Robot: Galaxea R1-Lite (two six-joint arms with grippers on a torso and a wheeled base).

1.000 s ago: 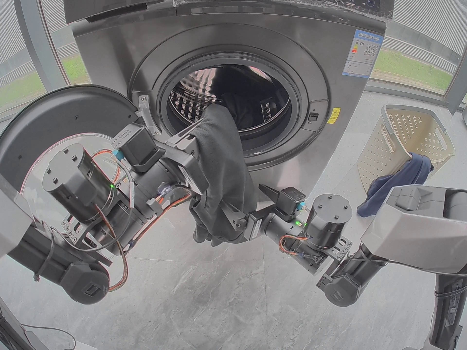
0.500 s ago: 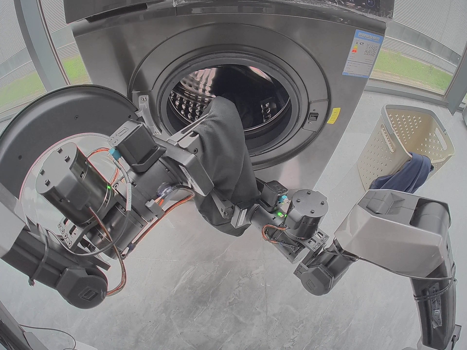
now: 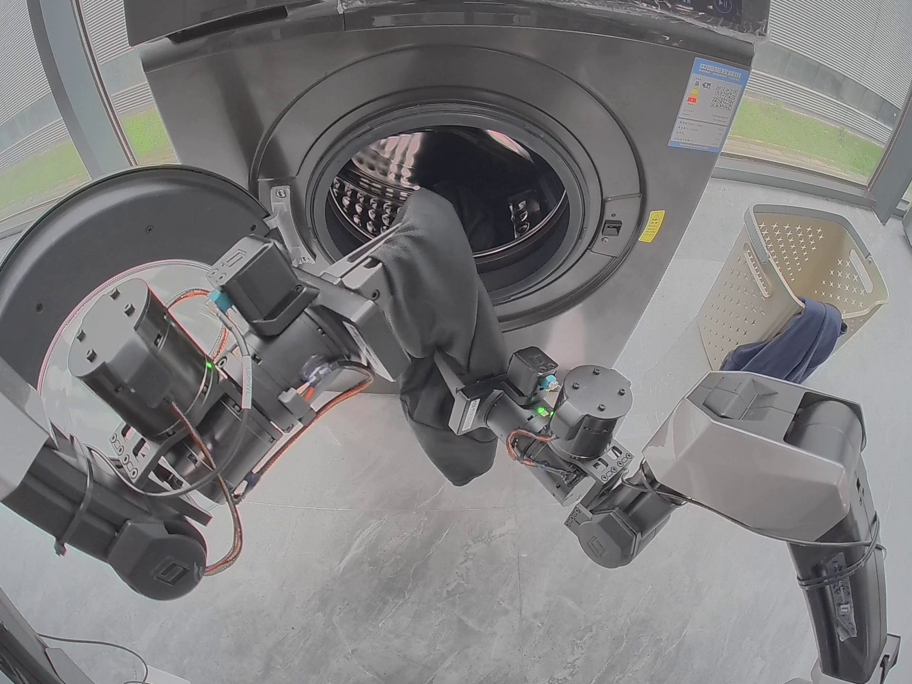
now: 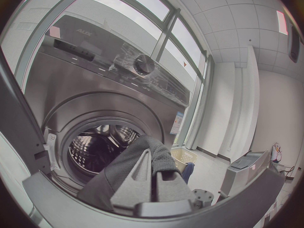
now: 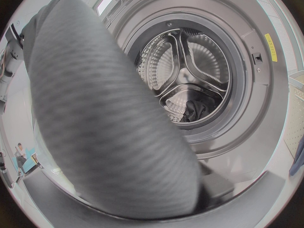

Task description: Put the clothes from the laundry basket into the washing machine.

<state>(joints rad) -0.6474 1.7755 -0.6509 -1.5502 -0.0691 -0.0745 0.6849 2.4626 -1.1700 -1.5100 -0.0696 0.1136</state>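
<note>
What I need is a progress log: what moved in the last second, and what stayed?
The right claw sank and moved in toward the left claw against the dark garment, whose bunched lower end now hangs loose; its top edged higher at the door opening. The left claw stayed shut on the garment. The laundry basket and blue cloth did not move.

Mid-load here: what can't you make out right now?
Basket bottom: head view, its wall and blue cloth hide it.
Blue cloth's lower end: head view, right arm covers it.
Left edge of drum: right wrist view, garment blocks it.
Dark item in drum: too dark to identify.
</note>
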